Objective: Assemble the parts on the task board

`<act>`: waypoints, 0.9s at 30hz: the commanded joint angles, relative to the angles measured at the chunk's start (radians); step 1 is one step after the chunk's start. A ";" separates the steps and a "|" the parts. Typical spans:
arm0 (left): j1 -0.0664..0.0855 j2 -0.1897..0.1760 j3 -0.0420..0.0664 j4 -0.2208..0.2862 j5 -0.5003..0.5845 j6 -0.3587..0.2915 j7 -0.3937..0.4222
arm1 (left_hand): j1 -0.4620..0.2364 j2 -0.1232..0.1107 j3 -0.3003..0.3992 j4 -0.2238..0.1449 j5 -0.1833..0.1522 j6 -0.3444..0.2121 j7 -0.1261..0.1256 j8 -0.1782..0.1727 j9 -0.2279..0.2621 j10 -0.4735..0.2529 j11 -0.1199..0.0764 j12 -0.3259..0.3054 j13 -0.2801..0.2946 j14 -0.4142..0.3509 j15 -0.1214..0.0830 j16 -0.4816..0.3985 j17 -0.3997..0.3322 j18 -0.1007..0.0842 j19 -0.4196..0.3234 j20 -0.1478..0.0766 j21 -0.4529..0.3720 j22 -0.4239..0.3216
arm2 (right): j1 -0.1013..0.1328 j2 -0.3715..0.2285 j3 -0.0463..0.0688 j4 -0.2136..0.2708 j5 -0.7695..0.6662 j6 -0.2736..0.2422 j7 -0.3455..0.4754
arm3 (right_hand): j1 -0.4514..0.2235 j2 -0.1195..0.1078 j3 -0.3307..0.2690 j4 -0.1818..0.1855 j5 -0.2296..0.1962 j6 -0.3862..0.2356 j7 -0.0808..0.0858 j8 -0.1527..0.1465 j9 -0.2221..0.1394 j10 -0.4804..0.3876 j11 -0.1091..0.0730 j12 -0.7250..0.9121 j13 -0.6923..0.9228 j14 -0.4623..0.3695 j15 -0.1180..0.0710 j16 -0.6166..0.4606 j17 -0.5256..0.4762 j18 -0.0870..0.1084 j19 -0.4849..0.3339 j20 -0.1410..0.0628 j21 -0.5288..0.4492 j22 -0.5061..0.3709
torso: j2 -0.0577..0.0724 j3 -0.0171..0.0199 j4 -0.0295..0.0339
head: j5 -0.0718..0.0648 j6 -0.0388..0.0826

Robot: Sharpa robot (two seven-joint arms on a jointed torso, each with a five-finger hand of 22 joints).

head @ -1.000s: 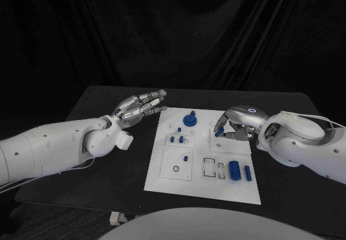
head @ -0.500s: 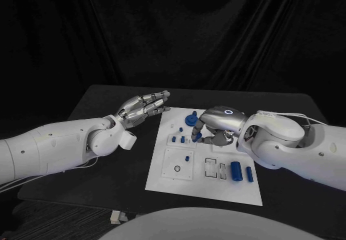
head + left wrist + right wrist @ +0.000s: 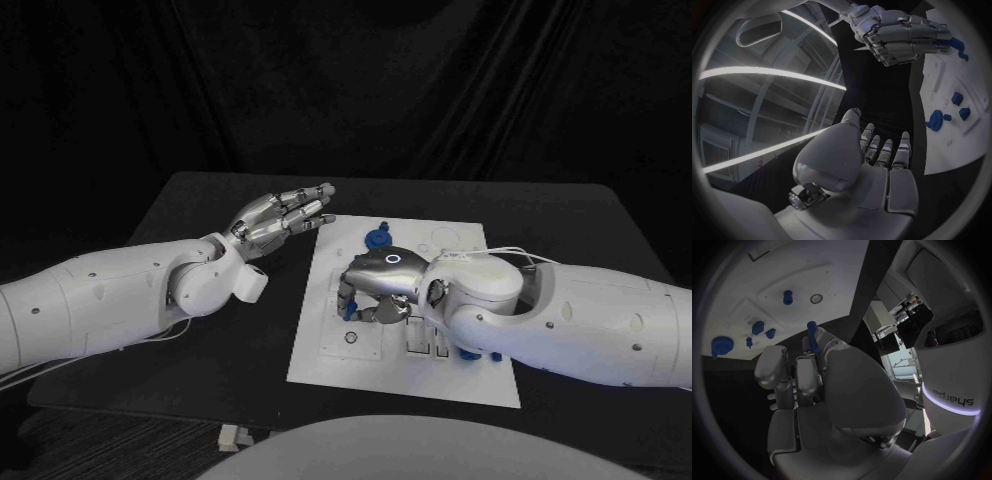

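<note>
Holding a small blue peg (image 3: 812, 336) between its fingertips, the right hand (image 3: 378, 288) hangs over the left half of the task board (image 3: 325, 365), just above the panel with the ring hole (image 3: 816, 298). Peg looks light, rigid plastic, smooth, so likely slippery; a pinch near its upper end leaves the lower end free to go into a hole, and it should stay upright. Judging by the pose, the insert step is not yet done.

Left hand (image 3: 281, 215) is beside the board's far left corner, fingers straight and apart, holding nothing.

Right wrist view shows the peg in the fingers, which the head view shows too. It also shows a standing blue pin (image 3: 787, 296) near the ring hole, plus a round blue knob (image 3: 721, 346) and small blue blocks (image 3: 757, 328) further off. Head view shows the knob (image 3: 378, 238) at the board's far edge and blue pieces (image 3: 479, 354) poking out under the right forearm, partly covered. Left wrist view shows the left palm (image 3: 879, 175) empty and the right hand (image 3: 901, 32) from outside, with a blue tip at its fingers; whether that is the peg I cannot tell.
</note>
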 commanded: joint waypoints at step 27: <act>-0.010 0.000 0.001 -0.005 0.004 0.004 0.010 | 0.001 0.008 0.001 0.000 0.004 0.003 0.004 0.007 0.001 0.002 0.007 0.007 0.000 -0.003 -0.017 0.000 -0.001 0.012 -0.019 -0.017 -0.010 -0.017 | -0.062 0.041 0.001 -0.054 -0.092 0.044 -0.014 | -0.013 -0.004 0.008 -0.006 -0.001 0.003 -0.002 -0.009 0.000 0.097 -0.080 -0.010 0.010 0.013 -0.006 0.000 0.004 -0.004 0.009 -0.005 0.012 0.143 | 0.000 0.0001 0.0002 | -0.012 0.000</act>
